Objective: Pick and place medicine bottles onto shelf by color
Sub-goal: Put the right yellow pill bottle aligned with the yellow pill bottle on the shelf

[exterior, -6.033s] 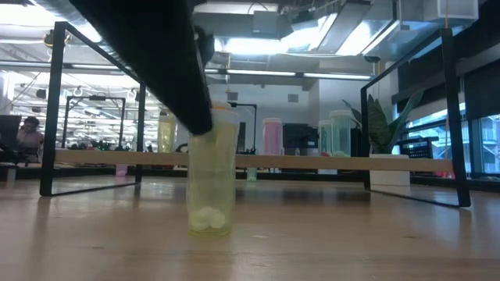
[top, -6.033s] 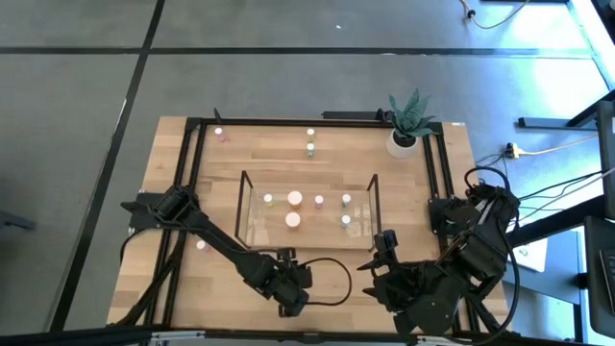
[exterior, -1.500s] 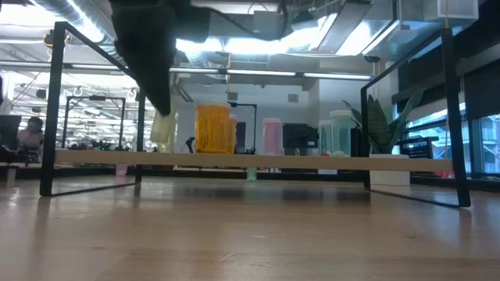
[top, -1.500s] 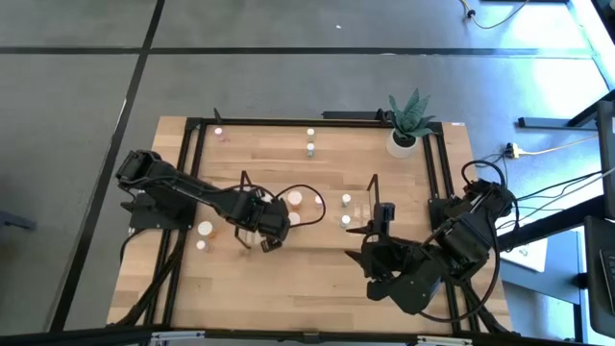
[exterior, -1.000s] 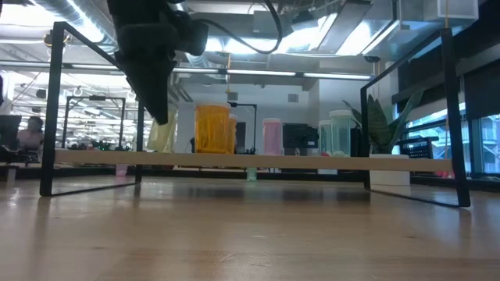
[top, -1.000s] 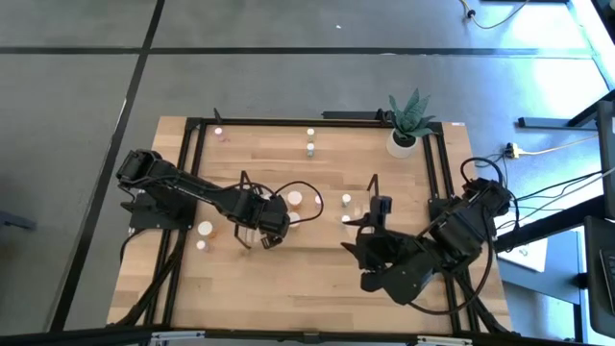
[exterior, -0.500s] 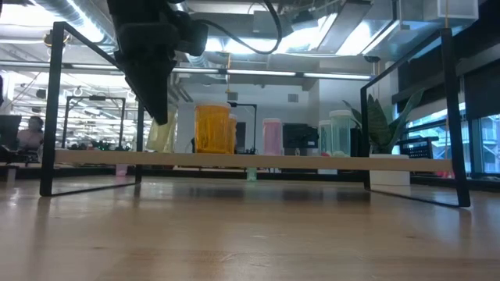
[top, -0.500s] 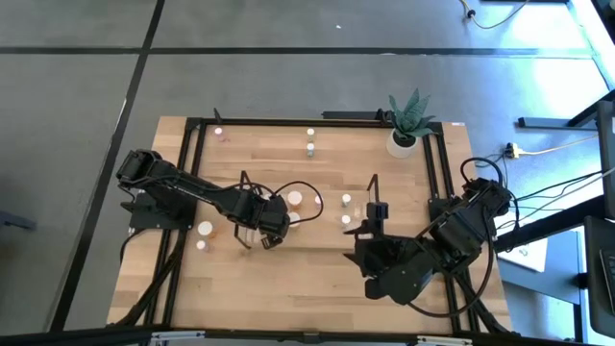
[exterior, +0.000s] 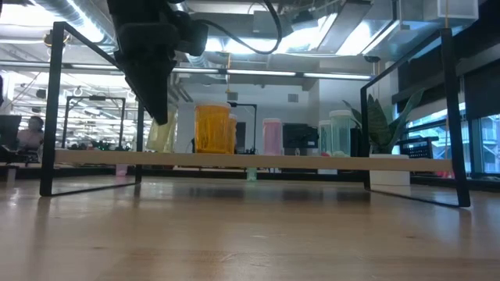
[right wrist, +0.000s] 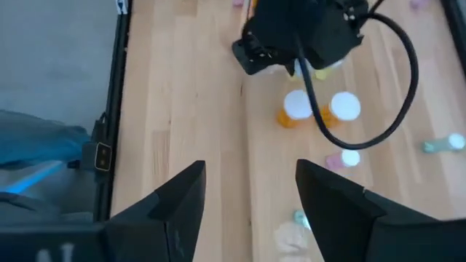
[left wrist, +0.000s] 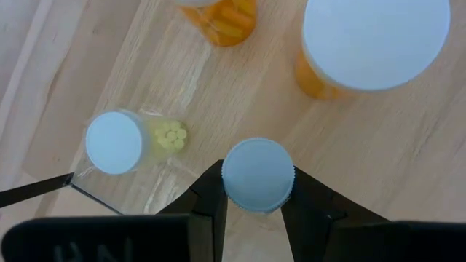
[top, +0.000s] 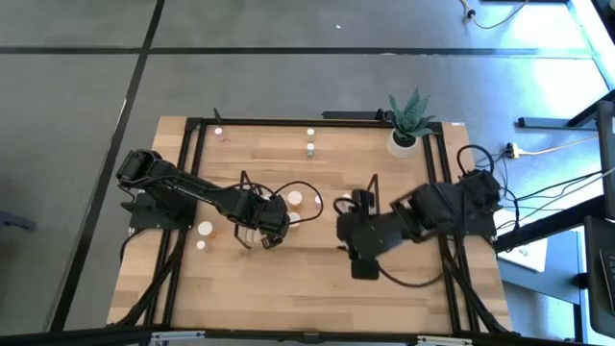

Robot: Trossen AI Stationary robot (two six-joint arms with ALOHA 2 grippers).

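Observation:
My left gripper (left wrist: 257, 200) hangs over the left part of the clear shelf (top: 240, 207), shut on a pale yellow-green medicine bottle (exterior: 162, 133) with a white cap. Beside it on the shelf stand another white-capped yellowish bottle (left wrist: 114, 142) and two orange bottles (left wrist: 371, 44) (top: 291, 219). A pink bottle (exterior: 271, 136) and green bottles (exterior: 340, 133) stand farther right. My right gripper (right wrist: 251, 196) is open with nothing between its fingers. It sits above the shelf's right part (top: 344, 229) and points toward the table's left. My left gripper pinches the yellow-green bottle at its white cap (left wrist: 233, 182), one finger (left wrist: 207, 200) on each side. The fingers come steeply from above. The bottle hangs tilted below them, its lower end (exterior: 156, 148) at the shelf board; whether it rests there I cannot tell.
A potted plant (top: 404, 139) stands at the far right. Loose bottles stand at the table's far side (top: 309, 133) (top: 220, 133) and left of the shelf (top: 205, 229) (top: 200, 245). A black metal frame (top: 192, 173) runs around the table. Bare wood lies at the near side.
My right gripper has swung toward the table's left, from beside the shelf's right end to above its right part. It has turned to point toward my left gripper and stays open. My left gripper and its bottle have kept still.

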